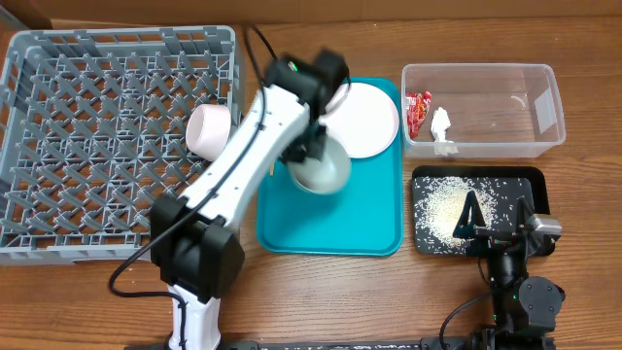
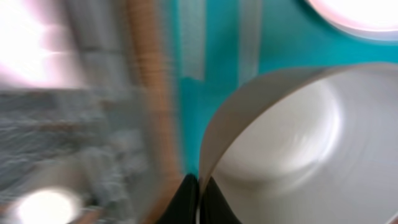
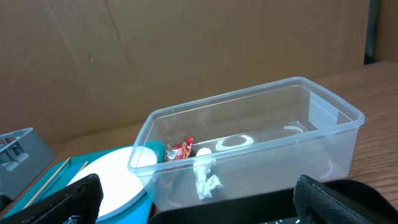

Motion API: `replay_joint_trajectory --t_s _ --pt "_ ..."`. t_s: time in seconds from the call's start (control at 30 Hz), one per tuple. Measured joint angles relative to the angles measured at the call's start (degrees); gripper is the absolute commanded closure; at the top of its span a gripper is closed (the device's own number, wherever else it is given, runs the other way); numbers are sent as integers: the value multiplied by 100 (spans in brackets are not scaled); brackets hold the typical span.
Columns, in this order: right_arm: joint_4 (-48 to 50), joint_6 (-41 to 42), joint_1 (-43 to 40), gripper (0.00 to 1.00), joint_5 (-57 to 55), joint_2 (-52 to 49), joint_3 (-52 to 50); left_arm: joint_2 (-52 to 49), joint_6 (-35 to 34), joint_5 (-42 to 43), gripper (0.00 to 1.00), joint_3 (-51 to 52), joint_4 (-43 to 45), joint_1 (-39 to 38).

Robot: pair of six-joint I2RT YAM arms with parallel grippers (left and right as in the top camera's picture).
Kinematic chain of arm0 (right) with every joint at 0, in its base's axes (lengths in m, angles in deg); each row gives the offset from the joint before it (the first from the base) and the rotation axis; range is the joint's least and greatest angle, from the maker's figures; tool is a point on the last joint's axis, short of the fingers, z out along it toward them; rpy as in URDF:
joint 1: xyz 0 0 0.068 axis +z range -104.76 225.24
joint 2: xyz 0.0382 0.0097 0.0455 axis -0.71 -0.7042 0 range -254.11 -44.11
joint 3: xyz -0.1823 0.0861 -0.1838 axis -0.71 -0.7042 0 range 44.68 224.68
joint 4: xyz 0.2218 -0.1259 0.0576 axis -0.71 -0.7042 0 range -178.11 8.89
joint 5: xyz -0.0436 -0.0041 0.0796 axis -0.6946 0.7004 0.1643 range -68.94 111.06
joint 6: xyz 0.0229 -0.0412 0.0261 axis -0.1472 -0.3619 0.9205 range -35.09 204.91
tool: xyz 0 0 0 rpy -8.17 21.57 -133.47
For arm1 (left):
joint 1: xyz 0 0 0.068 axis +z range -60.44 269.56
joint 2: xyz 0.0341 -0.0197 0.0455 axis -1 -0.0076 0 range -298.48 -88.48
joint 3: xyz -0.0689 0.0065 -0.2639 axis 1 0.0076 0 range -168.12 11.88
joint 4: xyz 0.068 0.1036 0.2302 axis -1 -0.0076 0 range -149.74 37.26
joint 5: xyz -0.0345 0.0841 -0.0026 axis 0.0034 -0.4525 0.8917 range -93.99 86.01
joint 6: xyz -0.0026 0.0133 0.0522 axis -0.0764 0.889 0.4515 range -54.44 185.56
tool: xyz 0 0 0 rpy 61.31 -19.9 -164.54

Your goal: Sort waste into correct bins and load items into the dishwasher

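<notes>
Wooden tabletop (image 1: 583, 292), teal tray (image 1: 374, 228): a pale bowl (image 1: 328, 171) is held at its left half, rim clamped by the left gripper (image 2: 199, 198); the right gripper (image 1: 498, 229) is seen spread wide, right of it.

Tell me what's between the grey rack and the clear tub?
In the overhead view, the teal tray lies there, with the white plate and a bowl.

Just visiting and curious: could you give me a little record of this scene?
Left fingers: shut on the rim of the bowl, over the teal tray
Right fingers: wide open, empty, over the black tray
Clear tub: red wrapper, white tissue
Black tray: rice grains
Plate: on teal tray
Dish rack: holds two pale dishes
</notes>
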Motion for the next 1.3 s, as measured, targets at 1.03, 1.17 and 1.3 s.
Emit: replay_joint_trajectory --t_s 1.03,1.17,1.3 --pt "-2 7 0 0 -2 0 0 264 -968 -5178 96 387 -398 2308" --pt "0 2 0 0 0 0 0 264 -1471 -5449 96 1097 -404 2389" --pt "0 2 -2 0 0 0 0 264 -1980 -5888 96 1543 -321 2361"
